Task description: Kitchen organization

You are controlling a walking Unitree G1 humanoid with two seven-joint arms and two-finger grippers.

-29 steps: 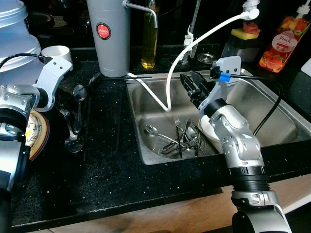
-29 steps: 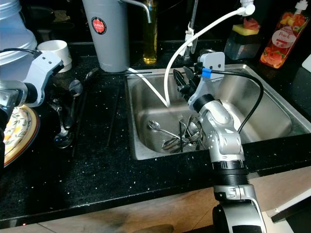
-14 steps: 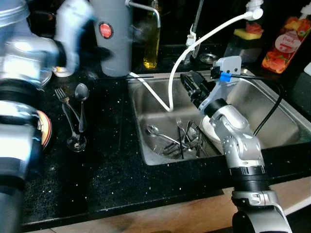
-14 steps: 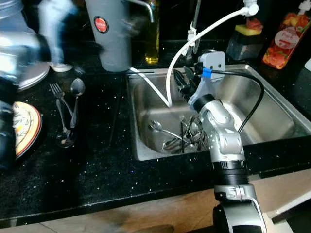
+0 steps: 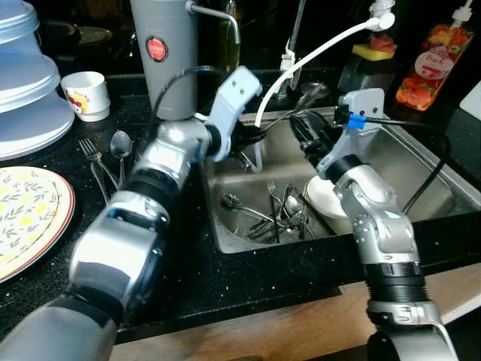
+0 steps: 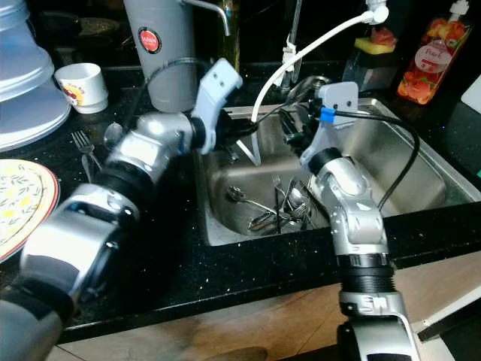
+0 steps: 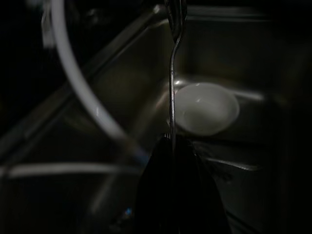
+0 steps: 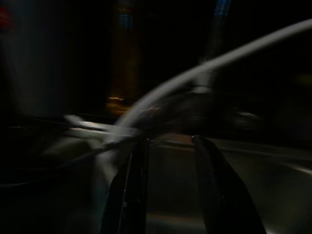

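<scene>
Left wrist view has the left gripper (image 7: 171,146) pinched tight on the thin handle of a long silver spoon (image 7: 172,73), which sticks out over the stainless steel sink (image 5: 421,162) with a white bowl (image 7: 204,108) on the sink floor beyond it. A second ago that arm was way over on the black speckled countertop (image 5: 180,263) by the plates; half a second ago it was a blur mid-swing, and now it reaches across the sink's left rim, the spoon's bowl up near the white curved hose (image 5: 316,56).

On the counter, a fork and spoon (image 5: 105,154) lie beside the flowered plate (image 5: 26,218), which shows fully now that the arm is out of the way. The pile of cutlery (image 5: 274,214) in the sink looks unchanged.

The right gripper (image 8: 168,187) has barely moved: it hovers over the sink near the hose, fingers apart and holding nothing.
</scene>
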